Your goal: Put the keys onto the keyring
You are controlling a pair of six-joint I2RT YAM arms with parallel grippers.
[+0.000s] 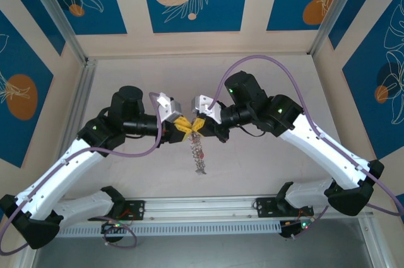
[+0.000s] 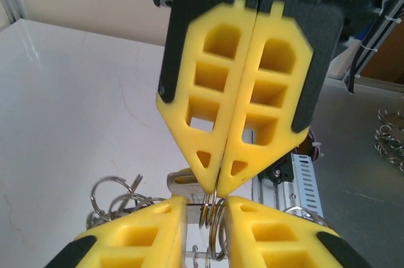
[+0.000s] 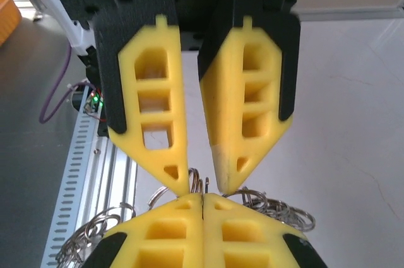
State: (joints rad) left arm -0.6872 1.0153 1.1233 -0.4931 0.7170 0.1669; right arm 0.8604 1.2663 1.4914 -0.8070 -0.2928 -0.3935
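Both grippers meet above the middle of the white table. The keyring [image 1: 199, 157] hangs from them as a dangling string of silver loops. My left gripper [image 1: 187, 128] [image 2: 205, 202] [image 3: 202, 187] has its jaws a little apart, with coils of the keyring [image 2: 216, 221] [image 3: 201, 183] between them. My right gripper [image 1: 197, 124] [image 2: 218, 187] [image 3: 202, 198] is shut tip to tip, pinching a coil's edge. A flat silver tab with a slot [image 2: 180, 183] sits behind the coils. I cannot tell whether it is one of the keys.
More silver loops bunch beside the fingers [image 2: 113, 195] [image 3: 287, 208]. A separate heap of rings [image 2: 391, 135] lies on the grey surface at the right. The slotted aluminium rail [image 1: 202, 208] [image 3: 82, 173] runs along the near edge. Metal frame posts [image 1: 57, 12] flank the table.
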